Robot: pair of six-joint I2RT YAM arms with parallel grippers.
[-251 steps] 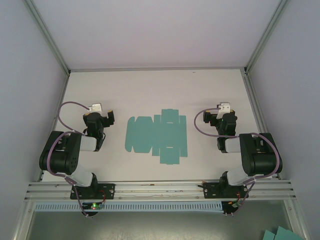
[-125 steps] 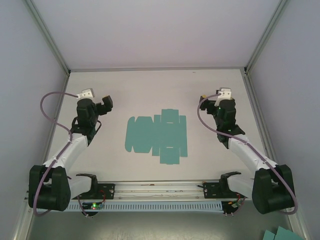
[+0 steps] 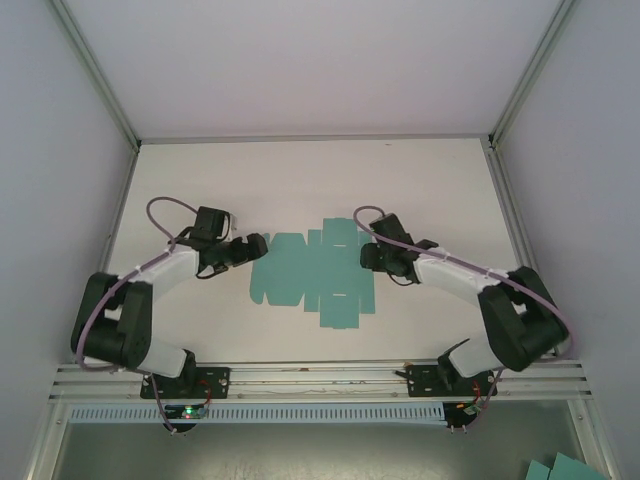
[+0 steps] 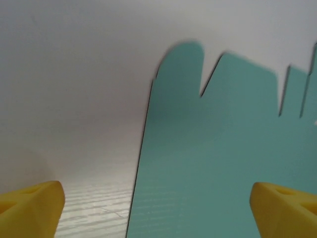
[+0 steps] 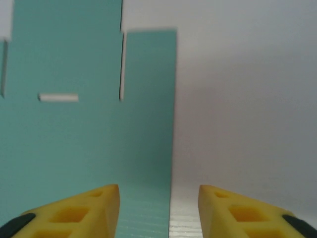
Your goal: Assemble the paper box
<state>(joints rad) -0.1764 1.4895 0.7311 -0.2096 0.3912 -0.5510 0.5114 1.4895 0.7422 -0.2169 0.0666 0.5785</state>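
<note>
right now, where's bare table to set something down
Bare table beyond the paper box, across the far side. A narrower free strip between the box and the table's near edge. Crowded mid-table: left gripper and right gripper, both open, flank the flat card.

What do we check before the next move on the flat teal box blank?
1. Paper box lies flat and unfolded on the table: ok.
2. Left end effector is open, with the box's left edge between its fingers: ok.
3. Right end effector is open, with the box's right edge between its fingers: ok.
4. The two end effectors sit at opposite sides of the box in the top view: ok.
5. Whether the fingertips touch the box or the table: cannot tell.
</note>
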